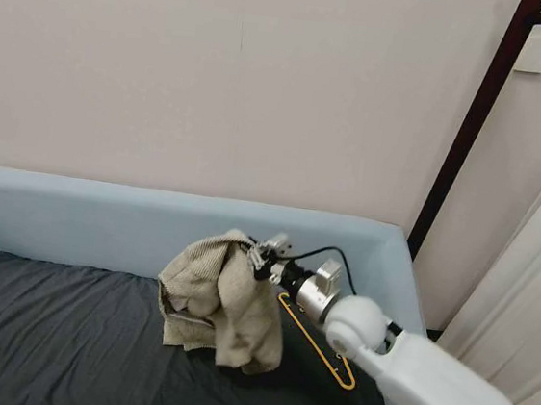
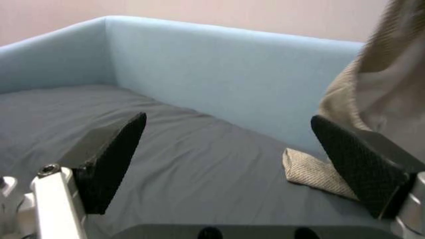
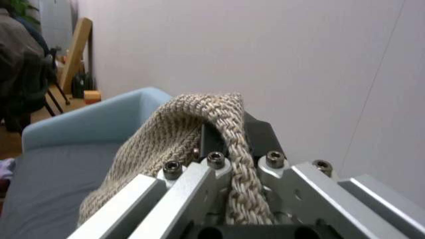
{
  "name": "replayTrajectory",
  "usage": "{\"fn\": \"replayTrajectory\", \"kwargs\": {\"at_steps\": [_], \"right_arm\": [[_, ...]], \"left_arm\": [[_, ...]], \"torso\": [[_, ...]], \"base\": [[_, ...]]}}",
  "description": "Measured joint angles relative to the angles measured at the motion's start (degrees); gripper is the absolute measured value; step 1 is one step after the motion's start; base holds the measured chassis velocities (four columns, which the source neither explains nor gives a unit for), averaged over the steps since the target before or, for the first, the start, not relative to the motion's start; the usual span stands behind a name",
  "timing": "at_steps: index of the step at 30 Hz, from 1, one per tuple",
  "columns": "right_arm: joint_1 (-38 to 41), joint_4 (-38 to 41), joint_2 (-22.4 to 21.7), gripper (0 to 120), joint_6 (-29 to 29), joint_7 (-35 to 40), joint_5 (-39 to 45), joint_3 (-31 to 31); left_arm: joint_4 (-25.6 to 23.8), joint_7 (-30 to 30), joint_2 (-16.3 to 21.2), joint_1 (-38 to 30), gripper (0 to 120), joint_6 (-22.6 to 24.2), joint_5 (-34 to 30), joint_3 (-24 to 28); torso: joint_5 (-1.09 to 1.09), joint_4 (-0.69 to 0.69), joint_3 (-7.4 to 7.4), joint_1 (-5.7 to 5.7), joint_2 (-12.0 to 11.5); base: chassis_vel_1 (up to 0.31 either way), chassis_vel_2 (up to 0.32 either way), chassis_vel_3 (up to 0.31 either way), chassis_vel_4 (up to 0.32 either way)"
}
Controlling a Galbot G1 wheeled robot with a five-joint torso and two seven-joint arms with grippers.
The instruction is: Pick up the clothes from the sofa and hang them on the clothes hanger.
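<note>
A beige knitted garment (image 1: 222, 299) hangs above the dark sofa seat (image 1: 44, 333), its lower folds still resting on the cushion. My right gripper (image 1: 263, 253) is shut on its top edge, lifting it. Up close in the right wrist view the knit (image 3: 199, 129) is pinched between the metal fingers (image 3: 219, 172). An orange clothes hanger (image 1: 318, 348) lies on the seat under my right arm. My left gripper (image 2: 232, 159) is open, low over the seat, with the garment (image 2: 371, 89) hanging beside one finger and a corner of it (image 2: 312, 172) on the cushion.
The sofa has a light blue backrest (image 1: 104, 219) and a side arm (image 1: 398, 274) by a plain wall. A dark door frame (image 1: 467, 126) and pale curtain (image 1: 532, 288) stand to the right. In the right wrist view, room clutter (image 3: 40, 74) lies beyond the sofa's far end.
</note>
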Motion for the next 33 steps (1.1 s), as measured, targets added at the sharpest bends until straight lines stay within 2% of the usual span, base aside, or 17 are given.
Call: {"fn": "replayTrajectory", "kwargs": {"at_steps": [9,13,15,18,19,22,24,25,27,30,33], "right_arm": [[9.1,5.5,1.3,0,-3.7,4.2,8.2,-2.0],[12.2,9.3,0.5,0,-6.7,7.8,16.4,-0.6],[11.7,10.1,-0.2,0,-7.1,8.1,17.8,0.1],[2.6,10.3,-4.2,0,-6.4,6.3,18.8,4.3],[2.6,10.3,-4.2,0,-6.4,6.3,18.8,4.3],[-12.0,3.2,-5.9,0,-2.4,-0.4,14.2,7.2],[-20.9,-6.2,-3.6,0,0.9,-4.9,10.3,8.2],[-20.9,-6.2,-3.6,0,0.9,-4.9,10.3,8.2],[-27.7,-17.9,1.0,0,4.0,-8.9,6.8,8.8],[-32.8,-30.3,4.9,0,8.0,-13.5,0.5,8.7],[-34.3,-33.9,5.2,0,9.4,-15.0,-2.4,8.7]], "left_arm": [[-0.1,-0.5,-1.0,0.1,98,0.1,0.0,-0.4],[-0.4,-0.6,-1.1,0.5,98,0.0,0.0,-0.7],[-0.4,-0.7,-1.2,0.5,98,0.0,0.0,-0.7],[0.4,-0.7,-1.6,0.6,98,0.0,0.3,-0.3],[0.4,-0.7,-1.6,0.6,98,0.0,0.3,-0.3],[0.7,-0.6,-1.6,0.8,98,0.6,0.6,0.2],[1.1,-0.5,-1.6,0.5,98,1.3,0.7,0.4],[1.1,-0.5,-1.6,0.5,98,1.3,0.7,0.4],[1.8,-0.4,-1.6,-0.2,98,2.3,0.8,0.5],[3.1,-0.3,-1.6,-1.3,98,2.7,1.0,0.7],[3.8,-0.3,-1.6,-1.7,98,2.8,1.2,0.9]], "torso": [[-0.01,0.03,0.00,0.00,0.0],[-0.01,0.02,0.00,0.00,0.0],[-0.02,0.02,-0.01,0.00,0.0],[-0.02,0.01,-0.01,0.00,0.0],[-0.02,0.01,-0.01,0.00,0.0],[0.01,-0.03,-0.02,-0.01,0.0],[0.05,-0.05,0.01,0.00,0.0],[0.05,-0.05,0.01,0.00,0.0],[0.03,0.02,0.00,0.00,0.0],[0.03,0.02,0.00,0.00,0.0],[0.00,0.00,0.00,-0.01,0.0]], "base": [[0.000,0.000,0.000,0.000],[0.000,0.000,0.000,0.000],[0.000,0.000,0.000,0.000],[0.000,0.000,0.000,0.000],[0.000,0.000,0.000,0.000],[0.000,0.000,0.000,0.000],[0.000,0.000,0.000,0.000],[0.000,0.000,0.000,0.000],[0.000,0.000,0.000,0.000],[0.000,0.000,0.000,0.000],[0.000,0.000,0.000,0.000]]}}
